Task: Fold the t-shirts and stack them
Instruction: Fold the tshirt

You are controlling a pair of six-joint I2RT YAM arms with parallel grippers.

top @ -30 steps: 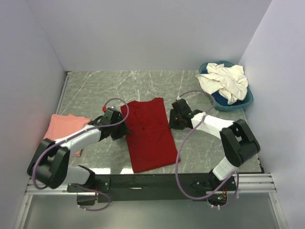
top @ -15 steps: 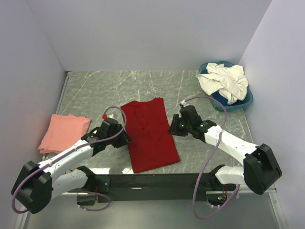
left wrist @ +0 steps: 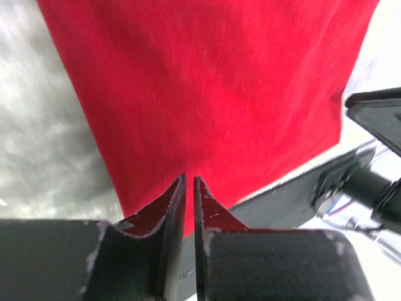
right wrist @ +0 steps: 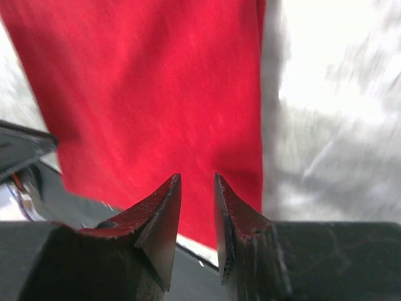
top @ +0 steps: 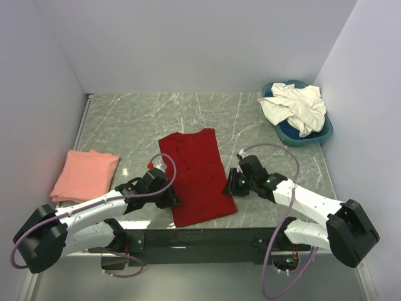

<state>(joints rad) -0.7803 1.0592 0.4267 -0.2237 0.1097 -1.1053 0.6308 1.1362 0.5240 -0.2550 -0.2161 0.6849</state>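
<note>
The deep red t-shirt (top: 195, 175) lies flat on the table as a long folded strip, its near end at the front edge. It fills the left wrist view (left wrist: 207, 94) and the right wrist view (right wrist: 144, 88). My left gripper (top: 174, 199) is at the shirt's near left edge; its jaws (left wrist: 189, 179) are shut with only a slit between them and hold nothing. My right gripper (top: 230, 187) is at the shirt's near right edge; its jaws (right wrist: 198, 177) stand a little apart and empty above the cloth. The salmon-pink t-shirt (top: 84, 174) lies folded at the left. Cream-white t-shirts (top: 294, 106) are heaped at the back right.
The cream-white shirts sit in a round blue basin (top: 322, 132) in the back right corner. White walls close in the table on the left, back and right. The black rail (top: 200, 238) with the arm bases runs along the front edge.
Both grippers have moved from beside the shirt's middle toward the near edge, along its left and right sides. The red shirt has not visibly moved.
</note>
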